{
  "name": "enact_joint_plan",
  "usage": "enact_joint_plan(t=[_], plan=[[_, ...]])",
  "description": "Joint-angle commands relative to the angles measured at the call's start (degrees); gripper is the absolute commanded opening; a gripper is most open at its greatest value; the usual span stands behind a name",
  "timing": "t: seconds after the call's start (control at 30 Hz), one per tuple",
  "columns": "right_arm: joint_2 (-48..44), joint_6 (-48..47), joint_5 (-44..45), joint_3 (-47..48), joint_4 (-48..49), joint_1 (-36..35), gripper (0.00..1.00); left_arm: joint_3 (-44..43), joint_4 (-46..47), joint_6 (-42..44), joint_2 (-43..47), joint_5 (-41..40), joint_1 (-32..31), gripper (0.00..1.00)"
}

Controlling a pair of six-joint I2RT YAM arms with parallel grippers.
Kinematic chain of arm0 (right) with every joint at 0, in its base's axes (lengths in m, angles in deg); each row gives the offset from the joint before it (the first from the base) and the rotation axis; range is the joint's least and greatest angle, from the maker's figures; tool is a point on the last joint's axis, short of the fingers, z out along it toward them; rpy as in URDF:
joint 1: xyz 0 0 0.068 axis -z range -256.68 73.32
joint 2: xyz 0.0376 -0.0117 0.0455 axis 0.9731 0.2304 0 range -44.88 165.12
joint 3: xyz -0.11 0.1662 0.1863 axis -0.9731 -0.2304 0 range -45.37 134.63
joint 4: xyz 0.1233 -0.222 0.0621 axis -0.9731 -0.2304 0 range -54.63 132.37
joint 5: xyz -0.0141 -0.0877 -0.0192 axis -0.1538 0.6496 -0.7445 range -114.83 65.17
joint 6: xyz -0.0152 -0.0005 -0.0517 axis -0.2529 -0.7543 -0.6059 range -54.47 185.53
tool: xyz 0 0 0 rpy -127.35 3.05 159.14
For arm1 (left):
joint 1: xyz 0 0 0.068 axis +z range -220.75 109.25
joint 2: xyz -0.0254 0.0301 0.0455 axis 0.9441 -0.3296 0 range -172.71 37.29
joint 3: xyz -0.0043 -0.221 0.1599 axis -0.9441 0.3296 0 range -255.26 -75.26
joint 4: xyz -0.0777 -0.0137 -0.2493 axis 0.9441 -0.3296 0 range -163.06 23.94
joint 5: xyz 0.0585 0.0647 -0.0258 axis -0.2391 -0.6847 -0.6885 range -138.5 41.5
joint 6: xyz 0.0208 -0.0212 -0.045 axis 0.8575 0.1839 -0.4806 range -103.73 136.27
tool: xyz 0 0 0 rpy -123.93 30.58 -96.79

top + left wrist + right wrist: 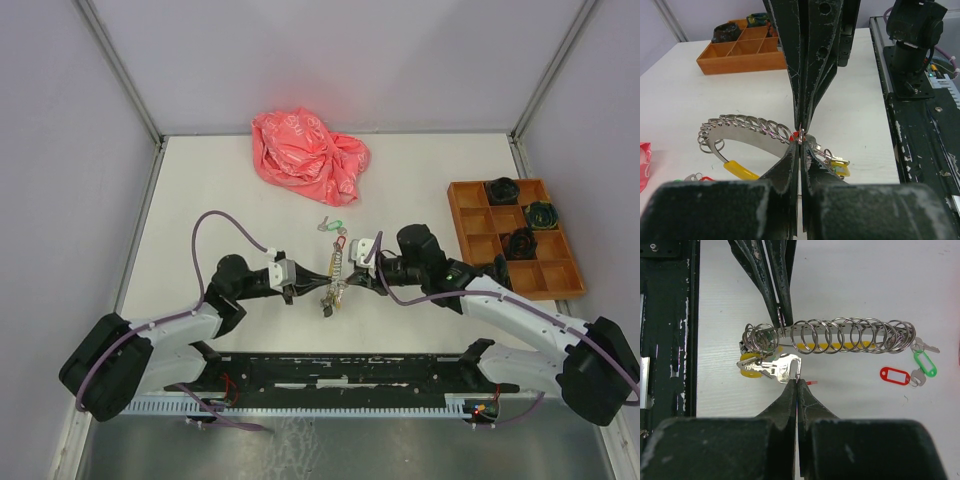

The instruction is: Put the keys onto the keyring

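- Most of the task looks still to do. The red-tagged key and green-tagged key lie on the tabletop at the right of the right wrist view, just beside the end of the keyring, seemingly not yet threaded.
- The left pincer, entering from the top, is closed on the keyring's wire.
- The right pincer, bottom centre, is pinched shut on the head of a silver key, beside the keyring.

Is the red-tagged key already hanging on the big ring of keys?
No, the red-tagged key lies loose on the table, apart from the keyring.
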Motion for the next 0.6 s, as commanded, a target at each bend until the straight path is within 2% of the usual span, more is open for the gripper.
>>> enact_joint_plan(t=[0.0, 0.57], plan=[[0.5, 0.3, 1.2, 2.7, 5.0, -1.2, 0.01, -2.9, 4.8, -0.9, -0.8, 2.0, 0.3, 0.03], [-1.1, 1.6, -3.5, 0.7, 11.1, -2.0, 0.01, -3.2, 4.5, -0.7, -2.1, 3.1, 0.2, 0.03]])
